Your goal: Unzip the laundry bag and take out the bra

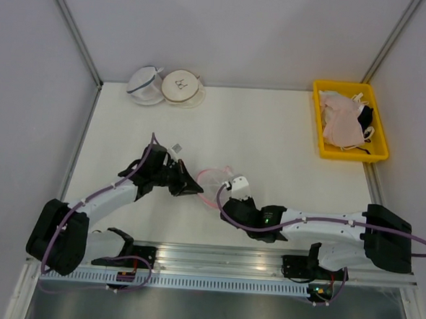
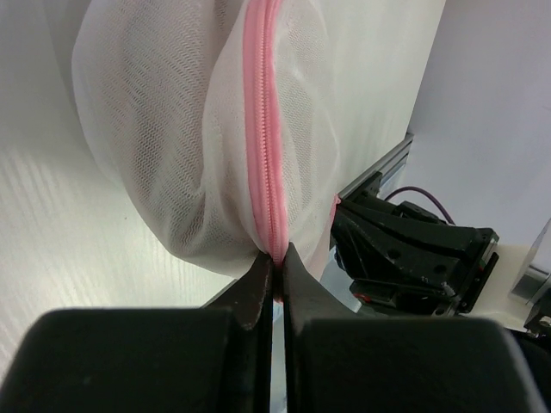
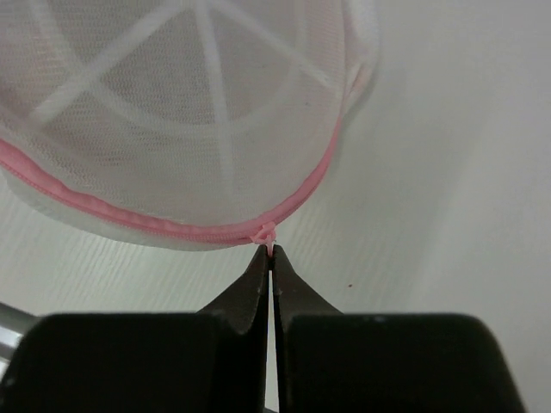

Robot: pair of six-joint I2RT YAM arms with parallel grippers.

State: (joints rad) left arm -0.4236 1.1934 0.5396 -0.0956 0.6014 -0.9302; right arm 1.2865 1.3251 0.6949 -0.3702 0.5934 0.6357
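The laundry bag [image 1: 213, 180], a white mesh dome with a pink rim, sits mid-table between my two grippers. My left gripper [image 1: 194, 189] is shut on the bag's pink zipper band [image 2: 269, 163], pinching it at the fingertips. My right gripper [image 1: 224, 190] is shut on the small pink zipper pull [image 3: 270, 244] hanging from the slider on the pink zipper [image 3: 164, 225]. The zipper looks closed along the visible stretch. The mesh dome fills the upper left of the right wrist view [image 3: 172, 95]. The bra is hidden; I cannot make it out through the mesh.
Two other mesh pouches lie at the table's back left: one with dark trim [image 1: 146, 84] and a beige-rimmed one [image 1: 183, 87]. A yellow bin [image 1: 321, 141] at back right holds pale pink and black-and-white garments. The metal rail [image 1: 221, 258] runs along the near edge.
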